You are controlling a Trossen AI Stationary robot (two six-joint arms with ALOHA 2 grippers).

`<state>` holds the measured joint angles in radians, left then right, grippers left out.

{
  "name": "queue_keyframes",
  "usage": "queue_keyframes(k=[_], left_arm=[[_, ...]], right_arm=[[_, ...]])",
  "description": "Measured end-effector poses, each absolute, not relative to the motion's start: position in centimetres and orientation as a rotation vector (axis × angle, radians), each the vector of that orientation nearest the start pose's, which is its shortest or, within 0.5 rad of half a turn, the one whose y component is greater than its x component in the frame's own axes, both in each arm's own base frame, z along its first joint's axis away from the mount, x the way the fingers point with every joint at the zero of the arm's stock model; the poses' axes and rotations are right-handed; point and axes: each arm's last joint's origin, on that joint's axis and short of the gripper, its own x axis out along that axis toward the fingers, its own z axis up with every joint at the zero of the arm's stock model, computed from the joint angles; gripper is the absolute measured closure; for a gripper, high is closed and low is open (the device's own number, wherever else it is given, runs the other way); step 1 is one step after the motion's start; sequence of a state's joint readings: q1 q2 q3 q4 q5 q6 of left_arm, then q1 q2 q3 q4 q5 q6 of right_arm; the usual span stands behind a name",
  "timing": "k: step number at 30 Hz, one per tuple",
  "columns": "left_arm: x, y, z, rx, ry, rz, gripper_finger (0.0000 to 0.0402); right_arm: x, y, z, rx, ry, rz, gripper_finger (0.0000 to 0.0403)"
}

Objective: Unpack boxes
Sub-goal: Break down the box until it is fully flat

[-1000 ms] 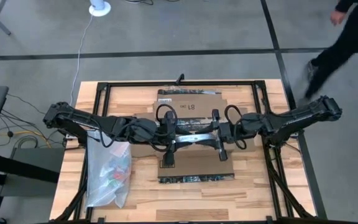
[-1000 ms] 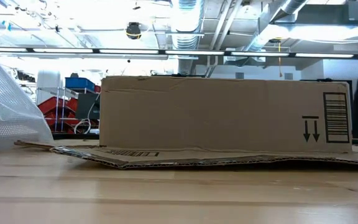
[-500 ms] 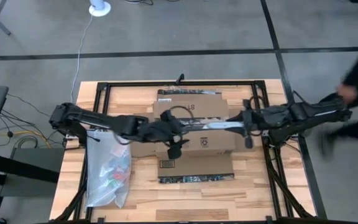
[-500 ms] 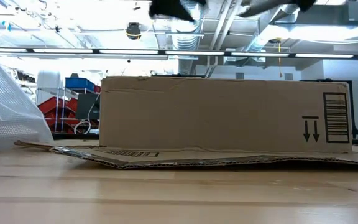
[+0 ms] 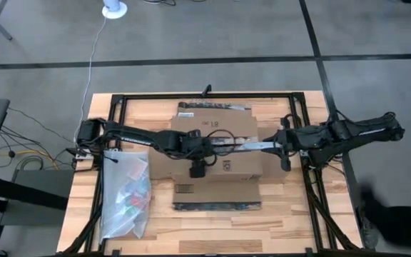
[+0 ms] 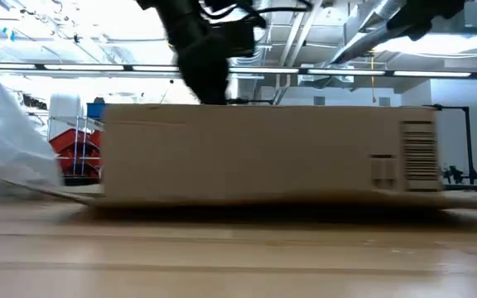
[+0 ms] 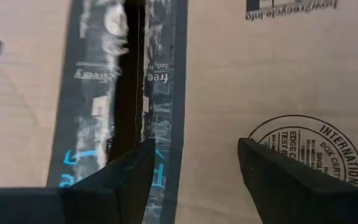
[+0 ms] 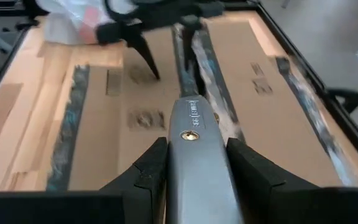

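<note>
Since the earlier frames the left arm has stretched farther out over the box and the right arm has drawn back toward its edge. A clear plastic bag (image 5: 125, 198) of small colourful items lies at the surface's left. The left gripper (image 7: 191, 163) hovers spread wide above the slit tape seam (image 7: 129, 81), likely to part the flaps. The cardboard box (image 5: 220, 153) sits mid-surface, contents unseen. The right gripper (image 8: 191, 163) clamps a box cutter (image 8: 194, 149)

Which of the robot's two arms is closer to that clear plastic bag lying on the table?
The left. Its tool is over the cardboard box, and that arm passes just above the bag. The right tool is at the box's far side.
</note>
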<state>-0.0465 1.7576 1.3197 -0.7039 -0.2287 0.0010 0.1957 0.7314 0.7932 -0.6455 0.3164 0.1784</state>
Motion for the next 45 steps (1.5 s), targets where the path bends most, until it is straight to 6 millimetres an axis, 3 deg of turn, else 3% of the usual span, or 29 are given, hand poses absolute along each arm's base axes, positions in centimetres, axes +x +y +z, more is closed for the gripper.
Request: queue_keyframes(k=[5, 9, 13, 18, 24, 28, 31, 35, 40, 45], left_arm=[[31.0, -0.8, 23.6, 0.184, 1.203, 0.143, 0.0201], [27.9, -0.5, 26.5, 0.151, 1.103, 0.162, 0.0202], [26.7, -0.2, 29.7, 0.103, 0.906, 0.189, 0.0202], [27.3, -0.2, 30.1, 0.046, 0.833, 0.213, 0.0202], [30.1, -0.2, 29.2, 0.002, 0.729, 0.200, 0.0202], [32.2, 0.4, 27.3, -0.031, 0.728, 0.181, 0.0202], [33.3, 0.9, 25.1, -0.075, 0.800, 0.187, 0.0202], [33.6, 0.9, 22.9, -0.124, 0.925, 0.178, 0.0202], [32.3, 0.9, 23.0, -0.120, 1.029, 0.201, 0.0202], [30.1, 1.6, 24.6, -0.089, 1.074, 0.253, 0.0202]], right_arm=[[14.7, 1.4, 27.8, 0.103, 0.575, -0.232, 0.0290], [14.9, 1.3, 26.4, 0.156, 0.562, -0.257, 0.0290], [14.9, 1.6, 25.3, 0.176, 0.571, -0.251, 0.0290], [12.9, 2.2, 25.9, 0.168, 0.523, -0.264, 0.0290], [7.7, 1.2, 26.5, 0.203, 0.420, -0.328, 0.0290], [6.3, 0.9, 25.8, 0.259, 0.341, -0.299, 0.0290], [6.1, 0.9, 24.8, 0.294, 0.345, -0.318, 0.0290], [6.8, 1.1, 24.8, 0.347, 0.300, -0.318, 0.0290], [7.5, 1.4, 23.3, 0.341, 0.356, -0.341, 0.0290], [8.4, 1.8, 21.6, 0.323, 0.382, -0.370, 0.0290]])
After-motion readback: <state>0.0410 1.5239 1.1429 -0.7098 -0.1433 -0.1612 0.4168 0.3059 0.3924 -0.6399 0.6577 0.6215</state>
